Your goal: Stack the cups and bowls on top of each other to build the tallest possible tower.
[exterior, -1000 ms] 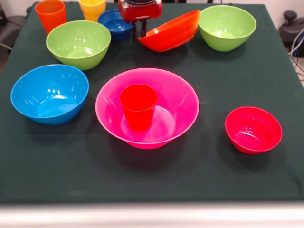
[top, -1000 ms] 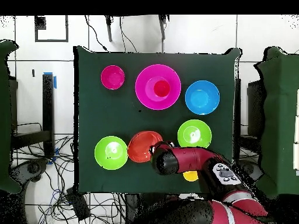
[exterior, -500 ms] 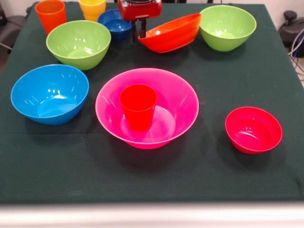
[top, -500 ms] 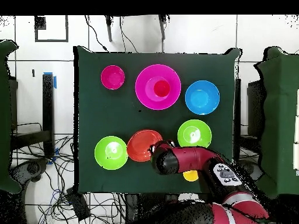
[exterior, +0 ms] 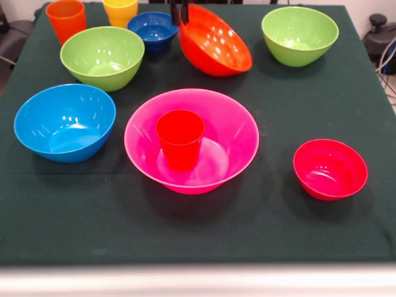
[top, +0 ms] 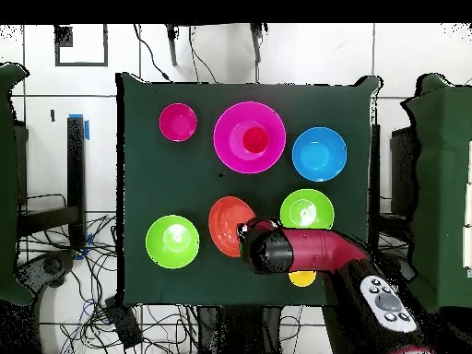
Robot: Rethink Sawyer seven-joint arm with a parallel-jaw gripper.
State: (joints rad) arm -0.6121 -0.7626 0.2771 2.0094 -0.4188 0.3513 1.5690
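- The gripper (exterior: 179,12) pinches the far rim of the orange bowl (exterior: 215,41) at the bench's (exterior: 260,235) twelve o'clock edge in the front view; the bowl hangs steeply tilted, its opening turned toward the camera.
- The tower so far is only the pink bowl (exterior: 232,127) at bench centre with the red cup (exterior: 180,138) standing upright inside it.
- Risk one: held by a thin rim, the glossy orange bowl may well swing or slip out during carry.
- Risk two: the small dark blue bowl (exterior: 153,28) sits just beside the gripper at nine o'clock, and a lime green bowl (exterior: 299,34) lies at the orange bowl's three o'clock; a low swing could clip either.
- Risk three: set down tilted over the narrow red cup, the bowl would likely slide off or topple it.
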